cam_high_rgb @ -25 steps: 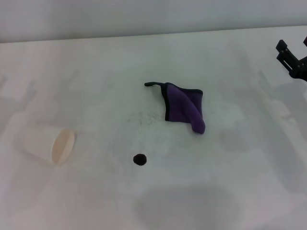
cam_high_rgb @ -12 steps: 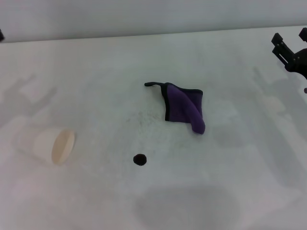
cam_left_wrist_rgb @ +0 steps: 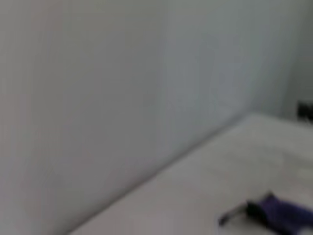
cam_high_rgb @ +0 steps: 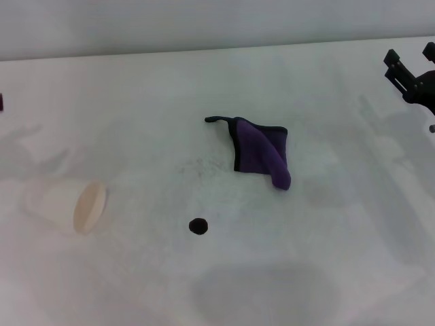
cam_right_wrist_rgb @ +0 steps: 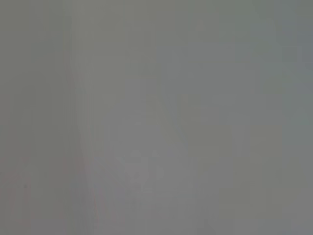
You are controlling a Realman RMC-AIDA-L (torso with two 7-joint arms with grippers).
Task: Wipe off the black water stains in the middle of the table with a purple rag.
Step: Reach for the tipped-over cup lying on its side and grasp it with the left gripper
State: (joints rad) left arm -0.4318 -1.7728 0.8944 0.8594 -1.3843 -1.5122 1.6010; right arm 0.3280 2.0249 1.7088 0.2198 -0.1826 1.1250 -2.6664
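The purple rag [cam_high_rgb: 260, 153] lies folded on the white table [cam_high_rgb: 136, 102] near its middle, its black loop tail pointing left. It also shows blurred in the left wrist view [cam_left_wrist_rgb: 282, 213]. The black water stain [cam_high_rgb: 198, 225] is a small round blot nearer to me and left of the rag. My right gripper [cam_high_rgb: 411, 56] hangs open and empty above the far right of the table, well away from the rag. Only a dark sliver of my left gripper [cam_high_rgb: 1, 102] shows at the left edge.
A white paper cup [cam_high_rgb: 68, 206] lies on its side at the left, its mouth facing right. The table's far edge meets a grey wall [cam_high_rgb: 204, 24]. The right wrist view shows only plain grey.
A sliver of the left gripper has come into view and moved down the left edge. The right gripper has shifted slightly up and left. Rag, stain and cup have not moved.
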